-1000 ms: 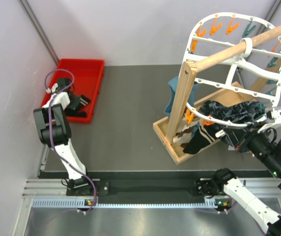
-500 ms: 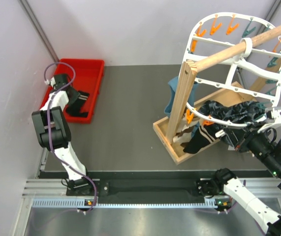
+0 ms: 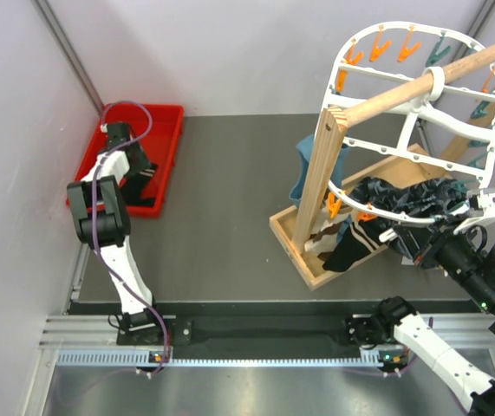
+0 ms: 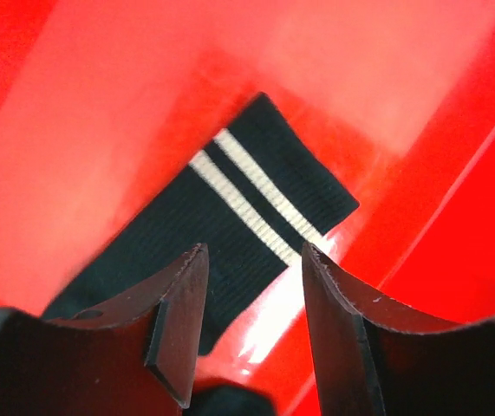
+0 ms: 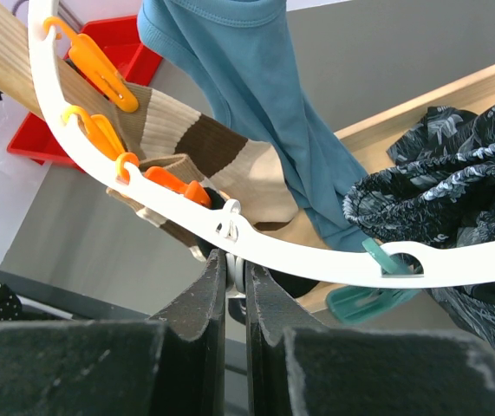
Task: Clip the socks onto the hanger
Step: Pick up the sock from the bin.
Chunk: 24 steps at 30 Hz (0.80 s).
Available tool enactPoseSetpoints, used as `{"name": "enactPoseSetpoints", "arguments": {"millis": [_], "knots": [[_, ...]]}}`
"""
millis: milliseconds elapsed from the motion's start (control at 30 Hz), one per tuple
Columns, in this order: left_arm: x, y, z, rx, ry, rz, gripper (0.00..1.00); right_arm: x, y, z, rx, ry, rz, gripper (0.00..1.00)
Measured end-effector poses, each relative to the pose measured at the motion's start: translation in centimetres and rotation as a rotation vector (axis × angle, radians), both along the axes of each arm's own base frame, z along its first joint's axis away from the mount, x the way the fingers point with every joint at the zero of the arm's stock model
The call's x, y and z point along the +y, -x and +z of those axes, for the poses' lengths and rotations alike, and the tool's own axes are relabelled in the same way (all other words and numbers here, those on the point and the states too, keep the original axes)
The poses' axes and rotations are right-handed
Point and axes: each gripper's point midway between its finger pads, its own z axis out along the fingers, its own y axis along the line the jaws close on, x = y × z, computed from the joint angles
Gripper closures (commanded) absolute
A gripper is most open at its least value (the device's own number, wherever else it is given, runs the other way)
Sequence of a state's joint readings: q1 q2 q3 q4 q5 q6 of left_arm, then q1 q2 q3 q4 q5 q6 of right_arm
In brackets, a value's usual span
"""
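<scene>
- Red plastic tray (image 3: 156,130) sits at the far left corner of the desk (image 3: 230,199); it serves as the supply bin, and a black sock (image 4: 256,186) lies flat on its floor.
- That sock is ribbed knit with two white stripes across the cuff, which points away from the left wrist camera.
- Left fingers (image 4: 186,286) hang just above the sock, parted fairly wide with nothing between them, lined up either side of the leg below the cuff. My read is that they are set for a pinch, not yet made.
- Middle of the desk carries nothing I can point to.
- Wooden rack (image 3: 321,182) stands toward the right edge, its pole (image 3: 403,87) carrying the hanger (image 3: 386,30), a white oval frame with crossbars, tilted.
- Orange pegs (image 5: 95,61) and a teal peg (image 5: 364,299) dangle from the hanger's rim.
- A banded sock (image 5: 221,152), brown and cream, hangs from the orange pegs, beside a blue garment (image 5: 230,52) and a dark patterned cloth (image 5: 455,191).
- Right fingers (image 5: 212,286) are pinched narrow on the hanger's lower rim from beneath, probably to steady the frame so it does not swing while the other arm fetches a sock.
</scene>
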<state>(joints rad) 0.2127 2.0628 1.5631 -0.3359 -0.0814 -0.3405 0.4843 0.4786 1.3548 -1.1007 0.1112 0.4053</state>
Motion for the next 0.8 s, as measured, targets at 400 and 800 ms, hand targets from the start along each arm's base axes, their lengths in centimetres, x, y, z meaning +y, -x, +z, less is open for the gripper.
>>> {"name": "enactPoseSetpoints", "arguments": {"millis": [400, 800], "knots": [[0.8, -2.0, -1.6, 0.059, -0.202, -0.277, 0.46, 0.0, 0.0, 0.0, 0.001, 0.0, 0.0, 1.0], [1.0, -4.5, -3.1, 0.089, -0.188, -0.301, 0.6, 0.0, 0.0, 0.0, 0.001, 0.0, 0.001, 1.0]]}}
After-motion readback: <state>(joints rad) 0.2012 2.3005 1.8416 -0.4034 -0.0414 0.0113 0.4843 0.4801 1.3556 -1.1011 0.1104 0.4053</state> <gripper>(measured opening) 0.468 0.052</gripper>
